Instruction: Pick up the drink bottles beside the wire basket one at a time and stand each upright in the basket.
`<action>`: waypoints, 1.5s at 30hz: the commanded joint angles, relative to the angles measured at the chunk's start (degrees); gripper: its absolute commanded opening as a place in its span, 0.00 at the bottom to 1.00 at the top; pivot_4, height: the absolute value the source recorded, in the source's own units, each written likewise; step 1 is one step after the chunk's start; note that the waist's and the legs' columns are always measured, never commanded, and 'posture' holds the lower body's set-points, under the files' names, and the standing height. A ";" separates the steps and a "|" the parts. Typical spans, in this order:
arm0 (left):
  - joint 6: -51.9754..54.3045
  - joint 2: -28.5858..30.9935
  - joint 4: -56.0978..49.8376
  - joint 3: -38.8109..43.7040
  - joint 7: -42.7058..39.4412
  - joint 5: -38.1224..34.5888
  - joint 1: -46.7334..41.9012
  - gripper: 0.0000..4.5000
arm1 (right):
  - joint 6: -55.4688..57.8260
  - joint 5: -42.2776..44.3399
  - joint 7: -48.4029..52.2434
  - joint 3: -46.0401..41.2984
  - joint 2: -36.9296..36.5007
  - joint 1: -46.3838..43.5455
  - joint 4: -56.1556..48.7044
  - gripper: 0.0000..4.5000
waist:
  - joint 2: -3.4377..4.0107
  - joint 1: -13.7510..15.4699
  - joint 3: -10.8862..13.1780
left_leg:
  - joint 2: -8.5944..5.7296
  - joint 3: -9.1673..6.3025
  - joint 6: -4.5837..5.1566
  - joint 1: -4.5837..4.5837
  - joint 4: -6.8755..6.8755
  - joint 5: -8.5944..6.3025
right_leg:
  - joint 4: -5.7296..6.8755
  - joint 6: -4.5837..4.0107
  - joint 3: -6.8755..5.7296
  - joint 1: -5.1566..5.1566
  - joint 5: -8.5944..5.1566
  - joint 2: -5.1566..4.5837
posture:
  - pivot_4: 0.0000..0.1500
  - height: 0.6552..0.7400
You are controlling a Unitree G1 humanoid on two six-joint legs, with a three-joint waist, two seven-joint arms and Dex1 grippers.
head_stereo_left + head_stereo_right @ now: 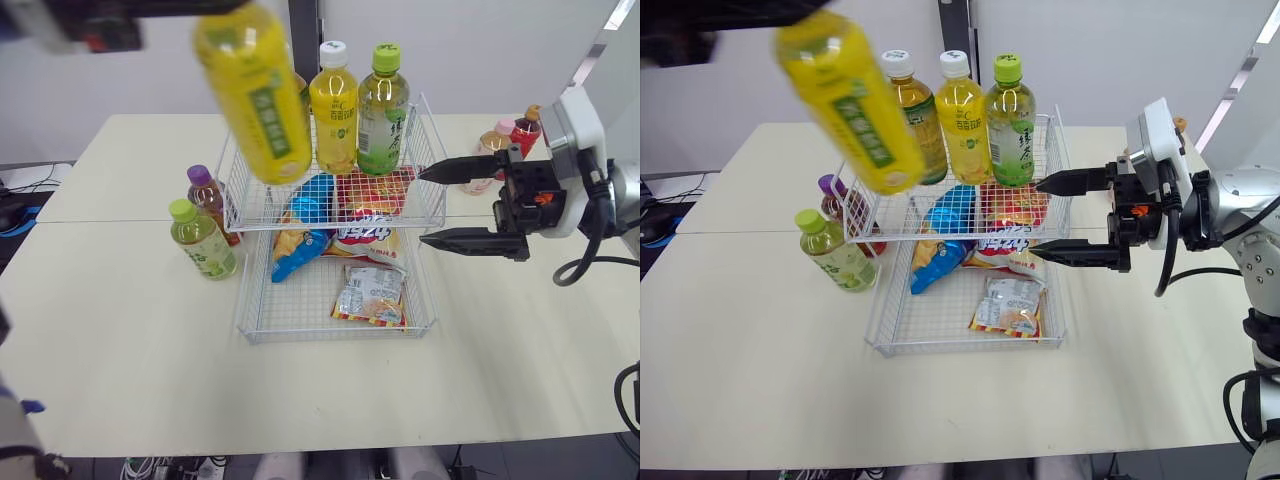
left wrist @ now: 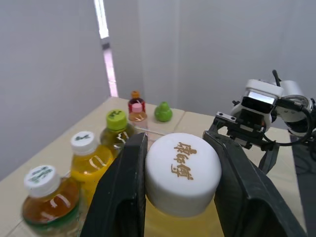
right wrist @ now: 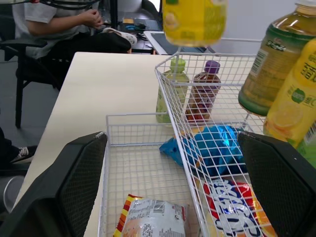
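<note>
Bottle [image 1: 255, 90] tilted above wire basket [image 1: 260, 218], cap clenched by left gripper [image 2: 181, 168] (right gripper [image 1: 421, 207] gaping beside basket); lowered aslant, it may topple standing bottles [image 1: 334, 100].

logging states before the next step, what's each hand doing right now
Left hand: closed on the yellow bottle.
Right hand: open, holding nothing.

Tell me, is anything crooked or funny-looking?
Only the yellow bottle: the left end effector holds it by the cap, tilted in the air above the basket, while the three bottles inside stand straight. Nothing looks spilled.
</note>
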 commanded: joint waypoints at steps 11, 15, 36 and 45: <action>-11.37 -17.96 0.52 -5.42 -5.06 23.04 2.80 0.31 | 0.63 2.26 -4.93 -6.14 -2.80 3.18 -3.92 1.00 | 0.09 -1.07 0.05 | 0.06 -0.06 -0.16 -0.65 0.04 0.12 | 0.19 -0.05 0.25 -0.88 0.01 -0.01 | 1.00 1.00; -12.25 -21.27 2.67 -5.08 -5.45 26.51 3.61 0.31 | 0.28 2.01 -6.17 -6.84 -2.89 3.45 -3.93 1.00 | 0.09 -1.01 0.05 | 0.05 -0.10 -0.16 -0.73 0.08 0.12 | 0.16 -0.05 0.20 -0.90 0.01 -0.01 | 1.00 1.00; -9.64 -25.02 10.00 0.11 -15.28 30.30 -1.24 1.00 | 0.70 3.33 -8.24 -7.51 -3.93 4.30 -5.00 1.00 | 0.10 -0.64 0.04 | 0.02 -0.15 -0.16 -0.75 0.26 0.12 | 0.23 -0.02 0.13 -0.85 0.02 -0.02 | 1.00 1.00; 0.36 -15.42 -2.78 7.49 -17.30 23.41 2.02 1.00 | 0.61 3.99 -8.39 -7.40 -4.66 4.31 -5.45 1.00 | 0.11 -1.13 0.05 | 0.04 -0.17 -0.16 -0.75 0.31 0.12 | 0.31 -0.02 0.15 -0.86 0.02 -0.02 | 1.00 1.00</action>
